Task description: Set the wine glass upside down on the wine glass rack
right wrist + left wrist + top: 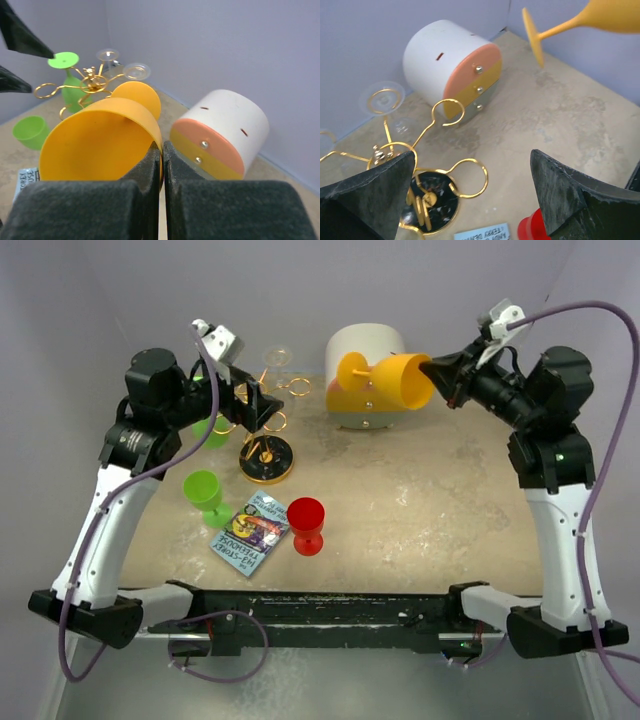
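Observation:
My right gripper [438,381] is shut on the rim of a yellow wine glass [385,383] and holds it on its side in the air, foot pointing left, in front of the drawer box. In the right wrist view the pads [152,167] pinch the rim of the glass [100,145]. The gold wire rack [266,458] stands at the back left on its round black base, with a green glass [212,428] hanging upside down on it. My left gripper [262,410] is open and empty just above the rack; its loops [470,177] show between the fingers.
A white-and-orange drawer box [365,352] stands at the back centre. A green glass [205,493] and a red glass [306,525] stand upright near a booklet [250,533]. Clear glasses [136,71] hang on the rack's far side.

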You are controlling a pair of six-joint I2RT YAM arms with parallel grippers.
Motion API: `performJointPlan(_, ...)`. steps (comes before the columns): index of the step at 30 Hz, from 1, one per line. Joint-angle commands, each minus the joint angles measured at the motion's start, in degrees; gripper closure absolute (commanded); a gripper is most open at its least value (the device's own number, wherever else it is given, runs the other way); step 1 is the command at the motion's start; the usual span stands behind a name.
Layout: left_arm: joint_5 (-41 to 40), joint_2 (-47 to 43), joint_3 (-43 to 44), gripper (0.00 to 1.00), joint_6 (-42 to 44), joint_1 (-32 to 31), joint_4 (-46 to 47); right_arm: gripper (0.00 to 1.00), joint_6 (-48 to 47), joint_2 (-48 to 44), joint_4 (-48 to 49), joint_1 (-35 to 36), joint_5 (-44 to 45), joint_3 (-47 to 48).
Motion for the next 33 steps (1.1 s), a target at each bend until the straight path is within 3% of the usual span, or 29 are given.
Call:
performJointPlan(1, 4.91, 3.97, 2.48, 0.00, -11.24, -1.14, 8.33, 1.00, 3.23, 3.08, 8.76, 4.78, 0.80, 1.10)
performJointPlan(11, 8.20, 9.18, 1.68, 0.11, -19.13, -2.87, 13.96, 1.00, 3.87, 6.32, 10.85, 9.19, -1.02, 1.27)
performJointPlan(33, 6.66, 12.38, 1.58, 0.58, -23.09, -6.12, 15.56, 1.00, 4.54, 5.44, 12.31, 10.94, -4.70, 0.04)
